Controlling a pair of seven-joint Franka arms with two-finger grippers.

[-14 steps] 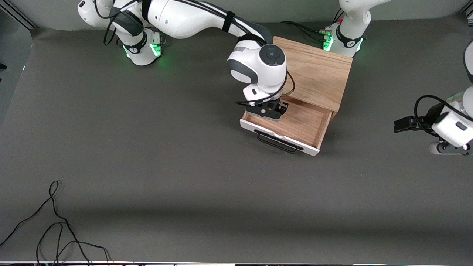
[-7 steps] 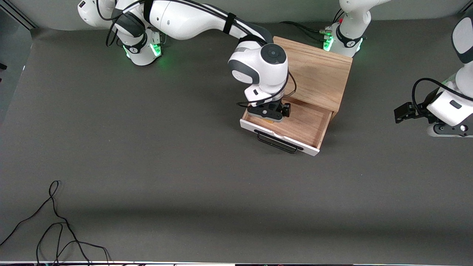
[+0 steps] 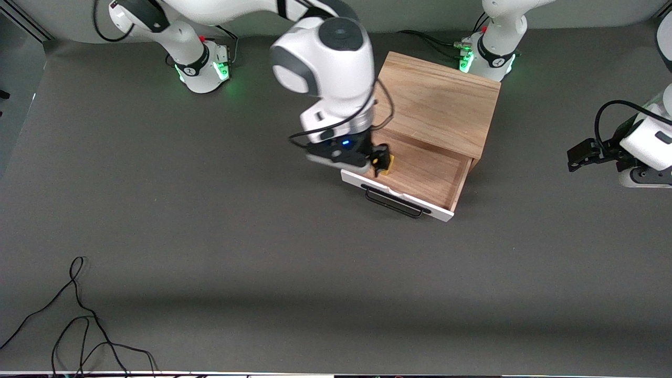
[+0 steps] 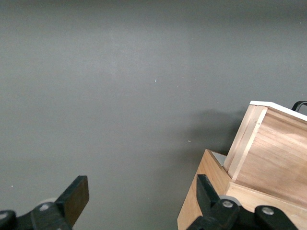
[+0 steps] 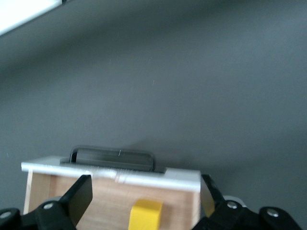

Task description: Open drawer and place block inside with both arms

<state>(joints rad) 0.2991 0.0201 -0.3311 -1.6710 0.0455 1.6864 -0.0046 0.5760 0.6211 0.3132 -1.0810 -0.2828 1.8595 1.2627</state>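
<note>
The drawer stands pulled out of the light oak box, its white front and black handle toward the front camera. The yellow block lies on the drawer floor near the front panel, at the right arm's end. My right gripper is open above it. In the right wrist view the block lies below and between the spread fingers, touching neither, beside the white front. My left gripper is open and empty over the table at the left arm's end; the left wrist view shows it beside the box.
A loose black cable lies on the grey table near the front camera at the right arm's end. The two green-lit arm bases stand along the table's edge farthest from the front camera.
My right gripper has risen out of the drawer, leaving the yellow block on the drawer floor. The left arm has shifted slightly at the table's end.
</note>
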